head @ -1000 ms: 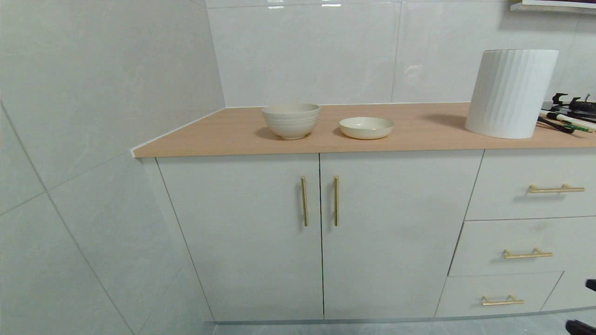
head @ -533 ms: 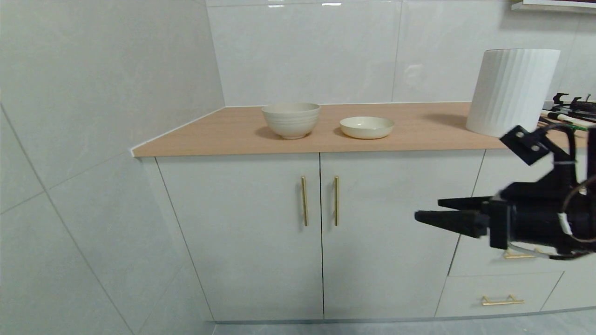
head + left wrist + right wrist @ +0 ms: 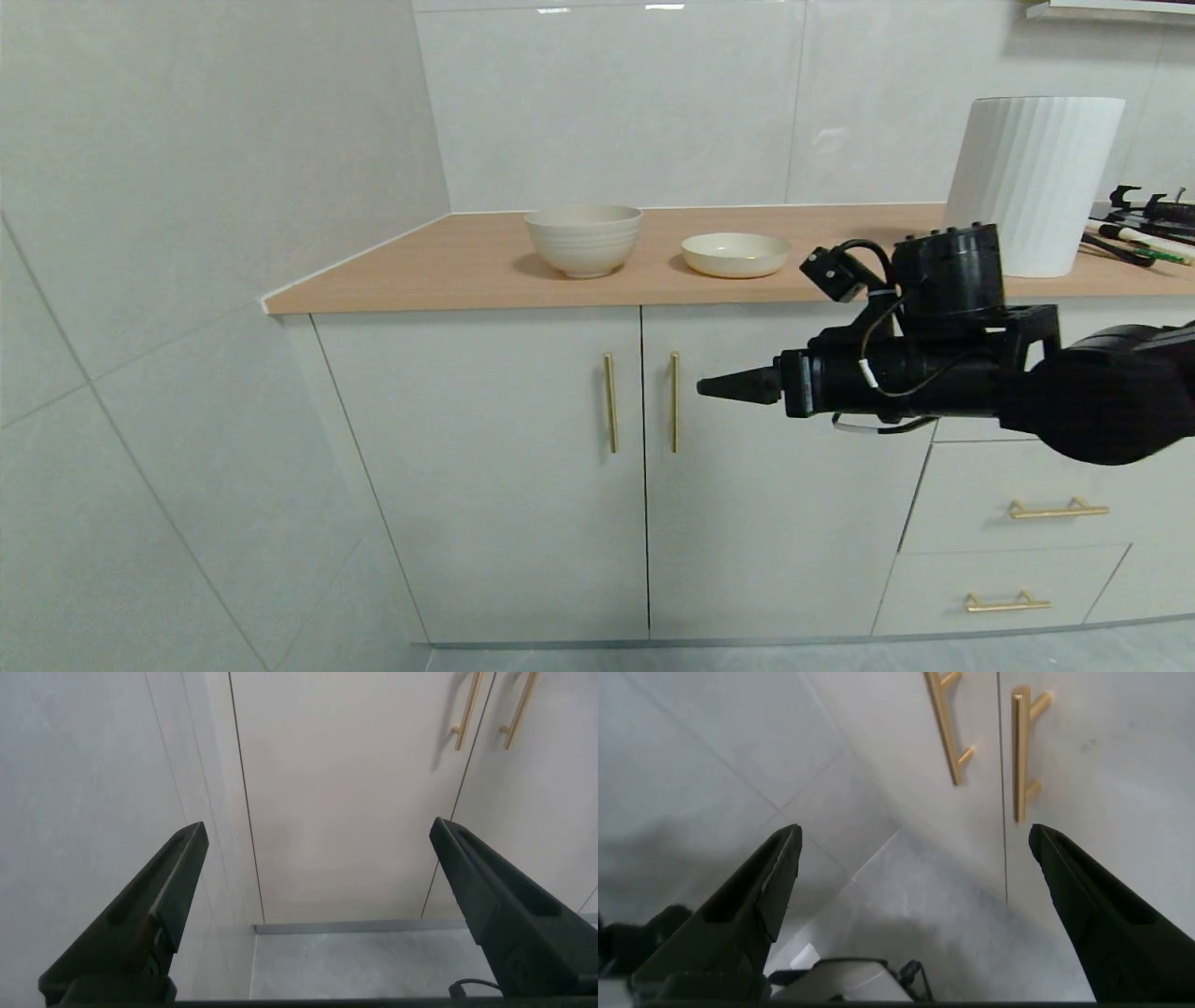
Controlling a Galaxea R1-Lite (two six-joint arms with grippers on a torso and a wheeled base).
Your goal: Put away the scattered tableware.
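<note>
1. Now the right gripper, jaws wide and empty, points at the right-hand handle from just beside it.
2. Best, I judge, to straddle the bar mid-length, pinch firmly, then pull straight out.
3. Bowl and dish sit on the counter above; the left gripper hangs wide open and empty, low by the cabinet.

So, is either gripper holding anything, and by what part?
Nothing is held. The left gripper and right gripper are both open and empty; the bowl and dish sit on the counter.
</note>
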